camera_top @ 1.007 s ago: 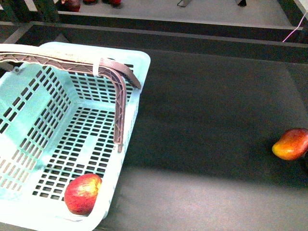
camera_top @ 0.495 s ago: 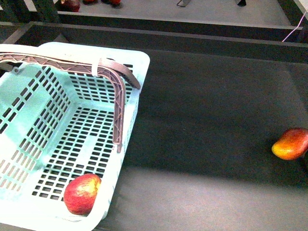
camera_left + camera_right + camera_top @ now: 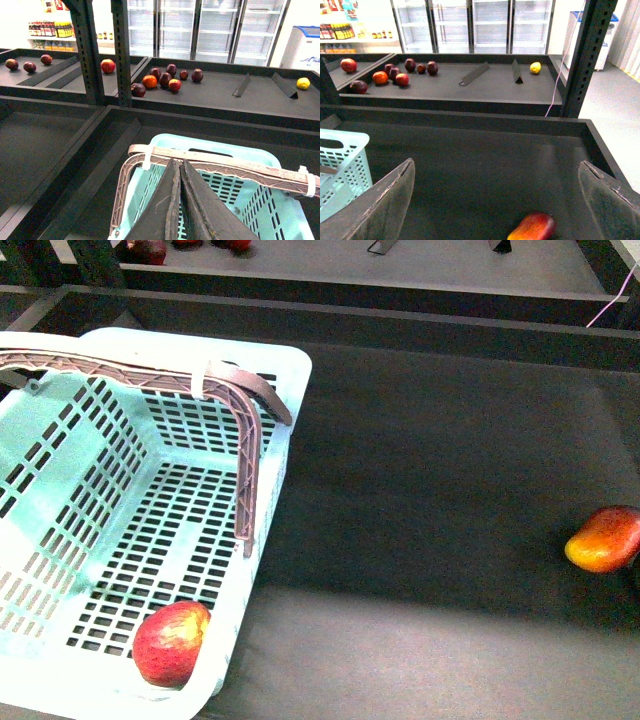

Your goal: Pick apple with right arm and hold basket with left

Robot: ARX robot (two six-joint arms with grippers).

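Dark shelf (image 3: 430, 500): apple (image 3: 172, 642) inside basket (image 3: 285, 370); mango (image 3: 604, 539) far right; left gripper (image 3: 179, 200) pressed together, right gripper (image 3: 495, 200) spread.

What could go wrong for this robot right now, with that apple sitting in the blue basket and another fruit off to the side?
The right gripper hangs open over the red-yellow fruit, not the apple, so it might grab the wrong fruit. The apple sits in the basket's near corner against the wall, leaving little room for the jaws. The left gripper is shut above the handle; whether it grips the handle cannot be told, so the basket could shift.
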